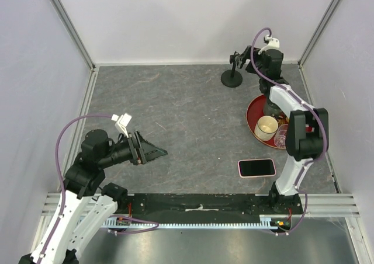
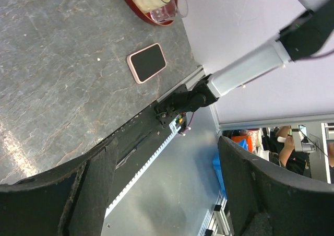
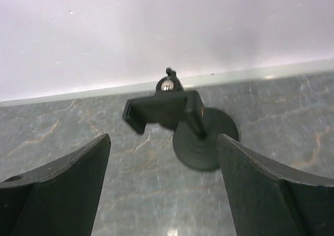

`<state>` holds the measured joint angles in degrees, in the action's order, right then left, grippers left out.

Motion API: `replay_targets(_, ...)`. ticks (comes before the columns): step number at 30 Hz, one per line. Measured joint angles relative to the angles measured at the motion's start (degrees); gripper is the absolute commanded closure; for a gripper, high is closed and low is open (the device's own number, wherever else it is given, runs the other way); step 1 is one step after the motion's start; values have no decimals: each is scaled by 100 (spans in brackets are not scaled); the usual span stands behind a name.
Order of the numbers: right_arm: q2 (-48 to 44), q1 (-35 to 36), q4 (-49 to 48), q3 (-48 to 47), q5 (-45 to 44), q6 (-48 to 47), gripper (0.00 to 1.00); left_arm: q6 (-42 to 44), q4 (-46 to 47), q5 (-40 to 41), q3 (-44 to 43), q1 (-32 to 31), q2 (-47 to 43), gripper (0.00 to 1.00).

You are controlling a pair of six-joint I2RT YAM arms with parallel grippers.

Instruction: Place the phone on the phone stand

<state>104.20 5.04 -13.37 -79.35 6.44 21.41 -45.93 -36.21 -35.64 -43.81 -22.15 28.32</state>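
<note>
The phone (image 1: 256, 167) lies flat, screen up, on the grey table near the front right, close to the right arm's base. It also shows in the left wrist view (image 2: 147, 62). The phone stand (image 1: 233, 77) stands at the back right by the rear wall; its disc base and its empty cradle show in the right wrist view (image 3: 205, 139). My right gripper (image 1: 241, 61) is open and empty just short of the stand, with the cradle ahead between its jaws (image 3: 163, 138). My left gripper (image 1: 158, 153) is open and empty above the table's left half, far from the phone (image 2: 167, 142).
A red round tray (image 1: 252, 109) at the right holds a cream cup (image 1: 266, 127) and a clear glass (image 1: 281, 136), between stand and phone. White walls enclose the table on three sides. A black rail (image 1: 198, 204) runs along the front edge.
</note>
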Motion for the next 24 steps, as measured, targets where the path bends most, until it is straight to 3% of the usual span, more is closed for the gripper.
replay_targets(3, 616, -17, -527, -256, 170, -92, 2, -42, 85, -83, 0, 0, -90, 18)
replay_targets(9, 1530, -146, -1165, -684, 603, 431, 3, -52, 236, -195, -37, 0, 341, 20)
replay_targets(19, 2162, -492, -3265, -367, 785, 3764, 13, -162, 695, -452, -31, 0, 723, 20)
replay_targets(24, 2218, -343, -3587, -299, 765, 4721, 18, -227, 800, -540, -24, 0, 588, 21)
